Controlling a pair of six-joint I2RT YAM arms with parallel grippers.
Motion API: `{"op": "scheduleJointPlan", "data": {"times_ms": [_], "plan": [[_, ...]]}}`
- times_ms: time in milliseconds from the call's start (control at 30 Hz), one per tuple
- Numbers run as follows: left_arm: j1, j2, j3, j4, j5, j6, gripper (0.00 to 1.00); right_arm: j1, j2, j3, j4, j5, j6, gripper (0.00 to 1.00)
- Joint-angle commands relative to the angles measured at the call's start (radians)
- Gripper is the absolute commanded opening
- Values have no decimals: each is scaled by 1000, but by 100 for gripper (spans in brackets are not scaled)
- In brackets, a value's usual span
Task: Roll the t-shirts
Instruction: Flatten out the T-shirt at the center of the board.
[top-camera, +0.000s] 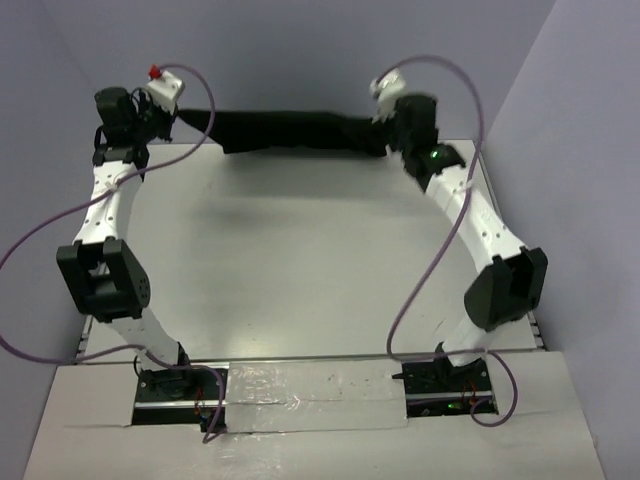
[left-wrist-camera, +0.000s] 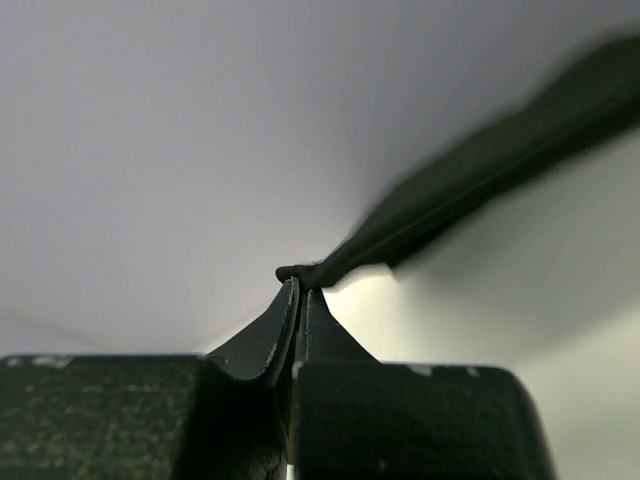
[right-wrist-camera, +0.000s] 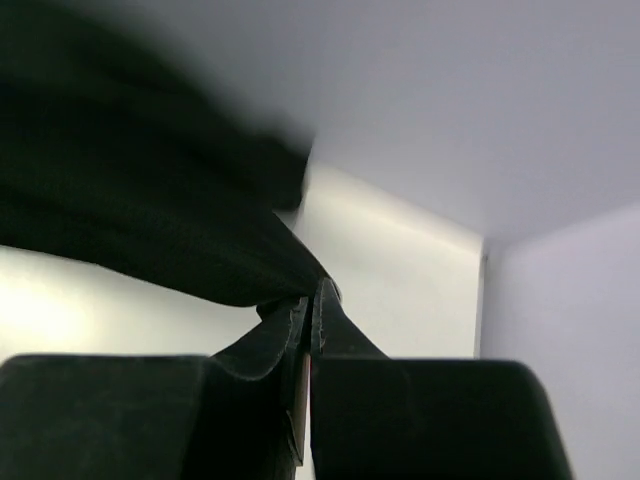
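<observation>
The black t-shirt (top-camera: 295, 131) is stretched into a long band between my two grippers at the far edge of the table, held up off the surface. My left gripper (top-camera: 172, 118) is shut on its left end; in the left wrist view the shirt (left-wrist-camera: 470, 170) runs up and right from my pinched gripper (left-wrist-camera: 300, 283). My right gripper (top-camera: 388, 135) is shut on the right end; in the right wrist view the shirt (right-wrist-camera: 130, 190) hangs in a broad fold to the left of the gripper (right-wrist-camera: 312, 292). No neck label shows.
The white table (top-camera: 300, 260) spreads below the shirt. Grey-blue walls (top-camera: 560, 110) close in behind and on the right. Purple cables (top-camera: 420, 280) loop along both arms. A taped strip (top-camera: 315, 385) lies between the arm bases at the near edge.
</observation>
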Motion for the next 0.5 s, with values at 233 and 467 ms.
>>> {"op": "scheduleJointPlan", "data": {"times_ms": [233,467], "plan": [[43,-354,-669,-502,101,484,0,385,-398,-765,-393,93,138,0],[43,-381,-898,-530,12,569,0,520,-205,-804,-499,30,274,0]]}}
